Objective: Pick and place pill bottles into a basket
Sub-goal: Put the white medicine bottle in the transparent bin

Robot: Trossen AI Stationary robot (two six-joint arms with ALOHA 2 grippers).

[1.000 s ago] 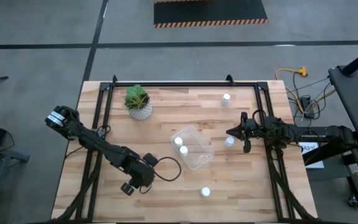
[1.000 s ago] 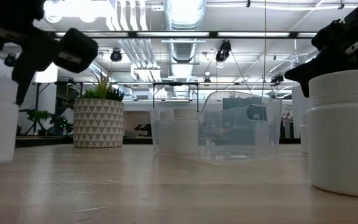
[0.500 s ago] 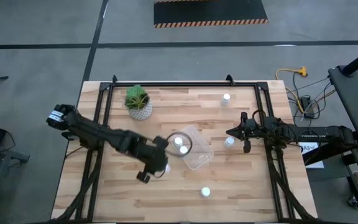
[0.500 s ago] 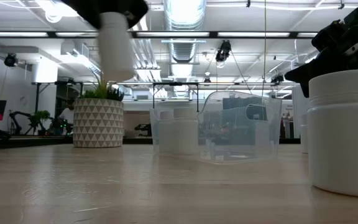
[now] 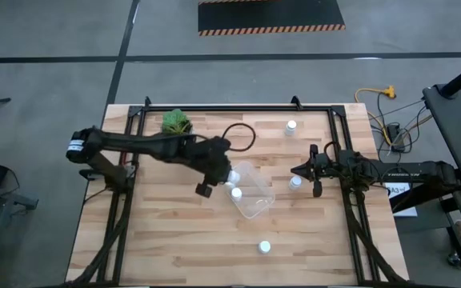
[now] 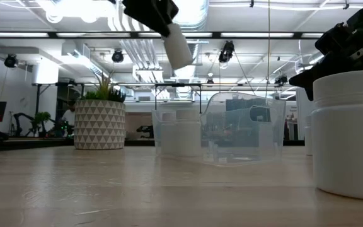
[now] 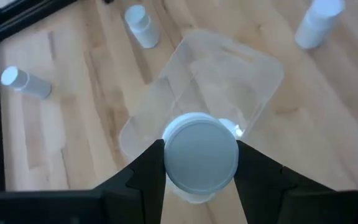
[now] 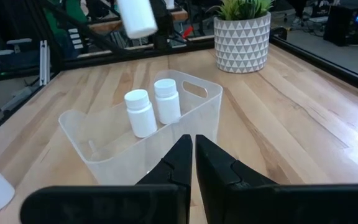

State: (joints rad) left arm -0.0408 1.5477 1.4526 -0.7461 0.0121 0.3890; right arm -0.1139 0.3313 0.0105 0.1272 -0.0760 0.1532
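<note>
Pill bottle (image 7: 201, 155) is shown clamped between the two dark fingers of the left gripper (image 5: 227, 172), cap toward the wrist camera, and is held in the air, tilted, as seen in the low view (image 6: 177, 45). Directly beneath the left gripper lies the basket (image 5: 248, 190), a clear tray resting on the wooden table (image 5: 174, 240); the held bottle hangs over the basket's corner nearest the plant pot. Inside the basket, just below the gripper, two pill bottles (image 8: 140, 112) stand upright side by side, touching or nearly so. Behind the left gripper, on the side away from the basket, the plant pot (image 5: 176, 122) stands near the table's far edge, partly covered by the left arm.

Beyond the basket from the left gripper, the right gripper (image 5: 303, 170) is held low over the table with its fingers (image 8: 180, 163) pressed together, nothing between them, pointing at the basket. Just beside the right gripper's tip an upright bottle (image 5: 295, 182) stands on the table, apart from the basket. Farther off, a bottle (image 5: 291, 126) stands near the table's far edge, well apart from both grippers. Another bottle (image 5: 264, 247) stands near the front edge, well apart from the basket and large in the low view (image 6: 347, 132).
</note>
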